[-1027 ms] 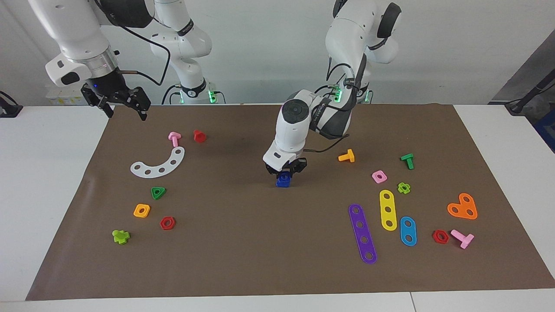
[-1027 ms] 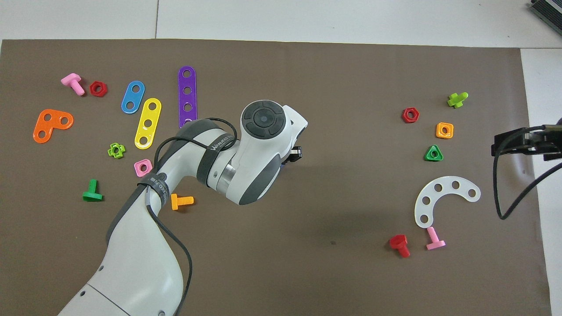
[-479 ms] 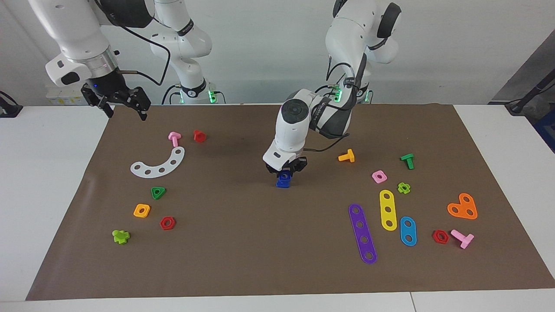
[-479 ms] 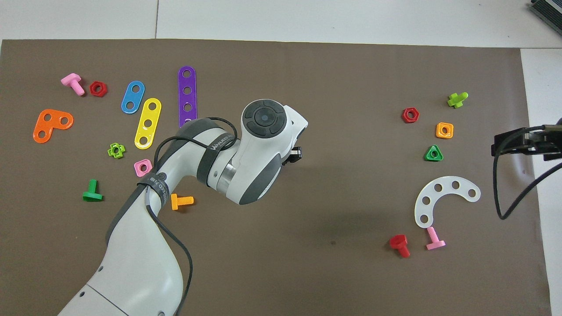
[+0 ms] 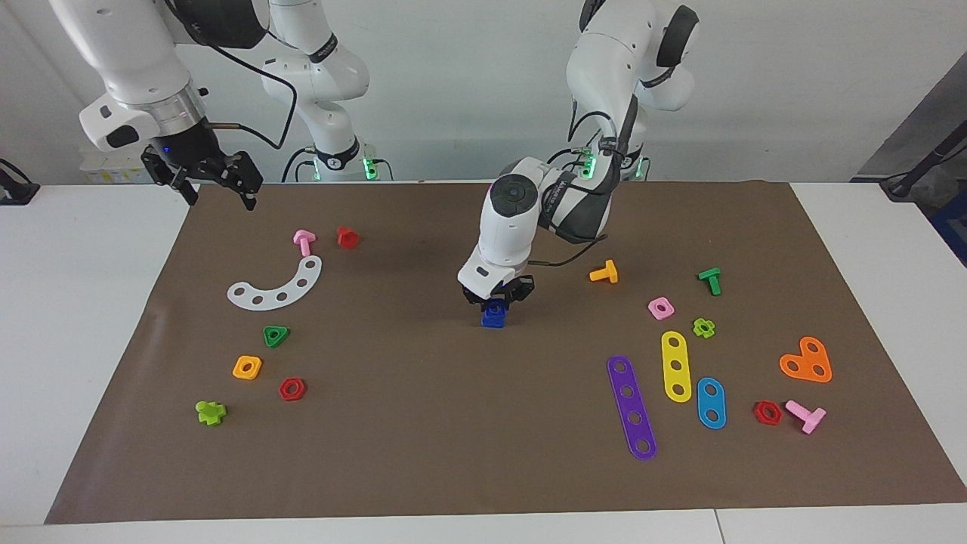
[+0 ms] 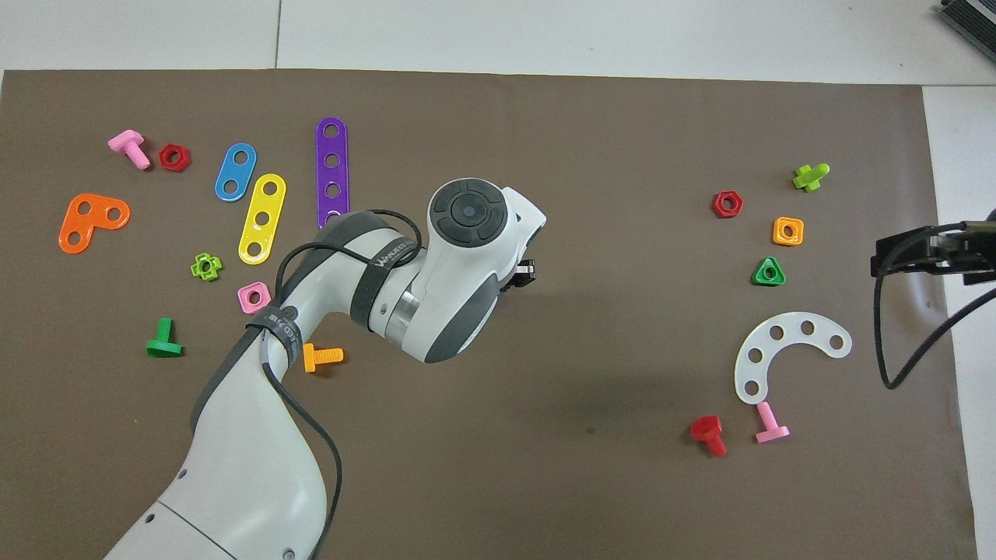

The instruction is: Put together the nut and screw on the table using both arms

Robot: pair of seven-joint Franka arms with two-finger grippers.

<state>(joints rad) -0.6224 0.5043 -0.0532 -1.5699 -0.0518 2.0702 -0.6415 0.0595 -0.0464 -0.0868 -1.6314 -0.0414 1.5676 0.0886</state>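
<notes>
- Your left gripper [image 5: 496,296] is down at the middle of the brown mat [image 5: 423,423], its fingers closed around a dark-blue piece [image 5: 495,306].
- That piece shows a round hole, so you can read it as the nut; it sits directly on a second dark-blue part [image 5: 492,321] resting on the mat, judged to be the screw standing on its head.
- In the overhead view the left arm's wrist covers both blue parts, so you cannot confirm alignment from there.
- Your right gripper [image 5: 220,180] hangs with fingers spread, holding nothing, over the mat's edge at the right arm's end; that arm waits.
- Progress, as a judgement: nut and screw are brought together at the centre, and mating looks under way or nearly finished. You cannot tell whether the nut is fully seated.
- Left to do: seat or turn the nut home, release it, lift clear.
- The green triangular nut [image 5: 276,335], orange square nut [image 5: 247,367] and pink square nut [image 5: 660,307] lie well apart from the work.
</notes>
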